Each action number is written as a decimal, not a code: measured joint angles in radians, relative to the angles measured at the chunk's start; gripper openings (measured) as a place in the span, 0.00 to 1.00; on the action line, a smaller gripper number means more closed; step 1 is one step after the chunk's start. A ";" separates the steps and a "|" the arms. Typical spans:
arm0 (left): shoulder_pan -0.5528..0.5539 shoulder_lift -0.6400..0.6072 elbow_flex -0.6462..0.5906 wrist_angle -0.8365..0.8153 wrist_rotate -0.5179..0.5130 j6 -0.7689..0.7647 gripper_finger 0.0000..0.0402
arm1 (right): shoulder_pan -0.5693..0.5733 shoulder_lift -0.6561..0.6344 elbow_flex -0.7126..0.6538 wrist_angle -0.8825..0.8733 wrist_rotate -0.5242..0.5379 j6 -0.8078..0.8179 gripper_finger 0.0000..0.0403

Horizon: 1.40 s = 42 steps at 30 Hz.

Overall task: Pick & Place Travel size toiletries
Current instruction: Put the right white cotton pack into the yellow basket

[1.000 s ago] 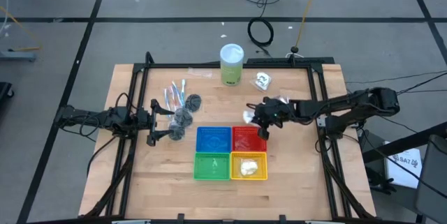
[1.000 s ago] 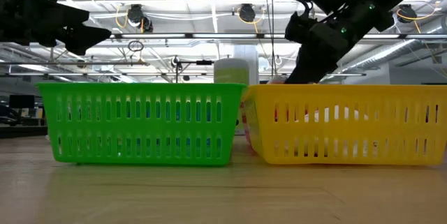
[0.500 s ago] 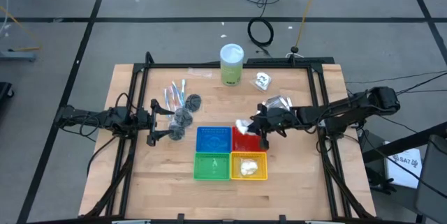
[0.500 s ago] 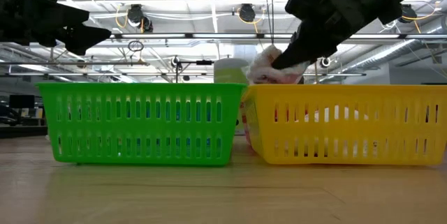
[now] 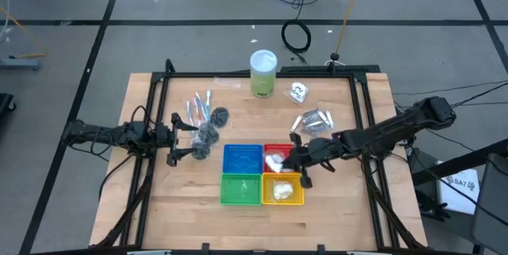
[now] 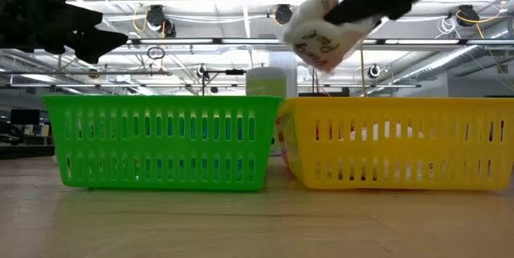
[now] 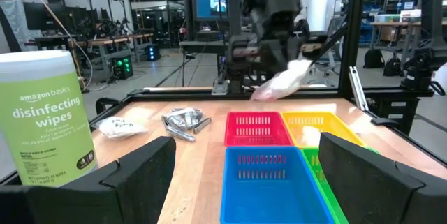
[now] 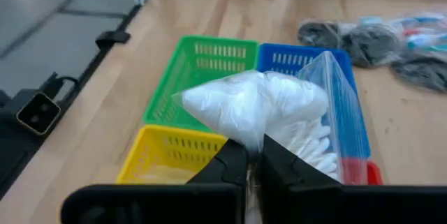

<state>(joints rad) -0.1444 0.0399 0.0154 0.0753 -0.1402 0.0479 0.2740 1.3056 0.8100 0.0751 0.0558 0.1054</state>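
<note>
I count four baskets (image 5: 263, 174), one white sachet pouch (image 5: 275, 162) pinched in my right end effector (image 5: 290, 162) above the red basket (image 5: 279, 155), silver tubes (image 5: 313, 120) on bare surface (image 5: 182, 191) behind. My left end effector (image 5: 176, 139) waits spread near grey puffs (image 5: 208, 133).

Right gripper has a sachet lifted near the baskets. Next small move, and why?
Probably carry it a little further over the yellow square basket and lower. The right gripper, shut on the white plastic sachet, hangs above the red basket; the yellow one already holds a white item.
</note>
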 joint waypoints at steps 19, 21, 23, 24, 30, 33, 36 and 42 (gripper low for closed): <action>0.000 0.000 0.000 0.000 0.000 0.000 0.86 | 0.220 0.250 0.180 -0.088 0.047 0.094 0.01; 0.000 0.000 0.000 0.000 0.000 0.000 0.86 | 0.216 0.280 0.180 -0.085 0.048 0.110 0.01; 0.000 0.000 0.000 0.000 0.000 0.000 0.86 | 0.210 0.303 0.180 -0.096 0.049 0.126 0.01; 0.000 0.000 0.000 0.000 0.000 0.000 0.86 | 0.210 0.311 0.180 -0.105 0.049 0.136 0.01; 0.000 0.000 0.000 0.000 0.000 0.000 0.86 | 0.205 0.332 0.180 -0.134 0.048 0.145 0.01; 0.000 0.000 0.000 0.000 0.000 0.000 0.86 | 0.204 0.331 0.180 -0.135 0.048 0.145 0.01; 0.000 0.000 0.000 0.000 0.000 0.000 0.86 | 0.203 0.331 0.180 -0.138 0.048 0.145 0.02; 0.000 0.000 0.000 0.000 0.000 0.000 0.86 | 0.203 0.331 0.180 -0.159 0.048 0.159 0.08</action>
<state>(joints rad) -0.1444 0.0399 0.0152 0.0753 -0.1398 0.0479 0.4770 1.6367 0.9901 -0.0835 0.1036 0.2645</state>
